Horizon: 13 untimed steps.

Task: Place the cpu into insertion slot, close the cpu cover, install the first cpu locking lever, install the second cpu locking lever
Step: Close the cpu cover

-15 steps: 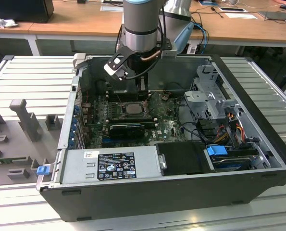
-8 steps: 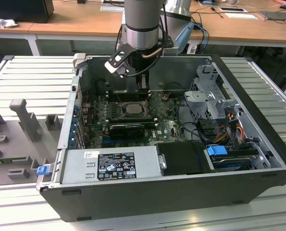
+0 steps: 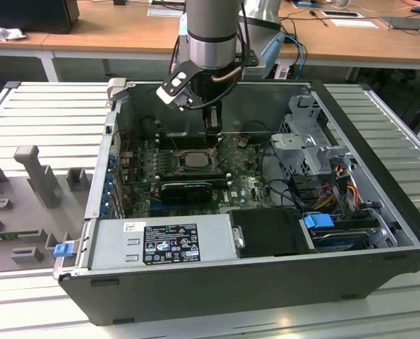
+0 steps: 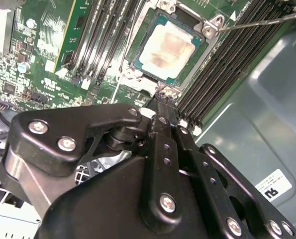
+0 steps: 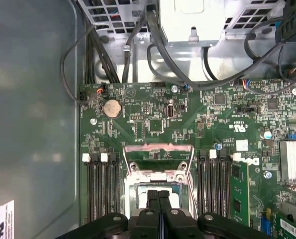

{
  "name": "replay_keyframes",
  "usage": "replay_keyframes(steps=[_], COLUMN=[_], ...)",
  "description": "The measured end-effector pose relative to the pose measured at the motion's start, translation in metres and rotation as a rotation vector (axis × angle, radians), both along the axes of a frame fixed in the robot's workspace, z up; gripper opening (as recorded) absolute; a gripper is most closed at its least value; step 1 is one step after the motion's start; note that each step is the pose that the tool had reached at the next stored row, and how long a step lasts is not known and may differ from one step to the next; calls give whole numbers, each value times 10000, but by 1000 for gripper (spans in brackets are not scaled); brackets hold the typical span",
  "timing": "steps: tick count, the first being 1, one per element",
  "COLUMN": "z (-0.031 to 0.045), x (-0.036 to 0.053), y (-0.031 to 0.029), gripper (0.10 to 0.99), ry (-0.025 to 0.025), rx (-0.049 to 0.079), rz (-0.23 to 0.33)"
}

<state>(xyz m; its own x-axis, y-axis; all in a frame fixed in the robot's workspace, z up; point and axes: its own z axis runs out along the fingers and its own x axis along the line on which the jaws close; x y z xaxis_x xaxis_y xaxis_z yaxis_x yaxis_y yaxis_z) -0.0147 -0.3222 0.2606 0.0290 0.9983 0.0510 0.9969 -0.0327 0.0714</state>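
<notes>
**A:** Exterior view?
**B:** One end effector [image 3: 212,138] hangs over the board [image 3: 248,185], just beside the one cpu [image 3: 193,159].
**A:** Second wrist view?
**B:** The cpu lies flat in the one slot [image 4: 130,73]. The fingers are pressed together, pinching nothing I can see. One lever [image 4: 257,20] stands free.
**A:** First wrist view?
**B:** The one cover [image 5: 157,158] stands open. I'd judge closing it is the step in hand, and that calls for tipping it down over the cpu.

Arm [image 3: 211,42] hangs approx. vertical, wrist down; gripper [image 3: 213,145] fingers [image 5: 151,203] pressed tog., tips pointing downward.
</notes>
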Motion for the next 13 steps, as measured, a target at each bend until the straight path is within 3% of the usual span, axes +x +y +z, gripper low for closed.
replay_keyframes(steps=[4, 13], z=[26, 29], x=[23, 183], y=[1, 0], gripper=[106, 106], ry=[-2, 2], rx=[3, 1], rz=[-1, 0])
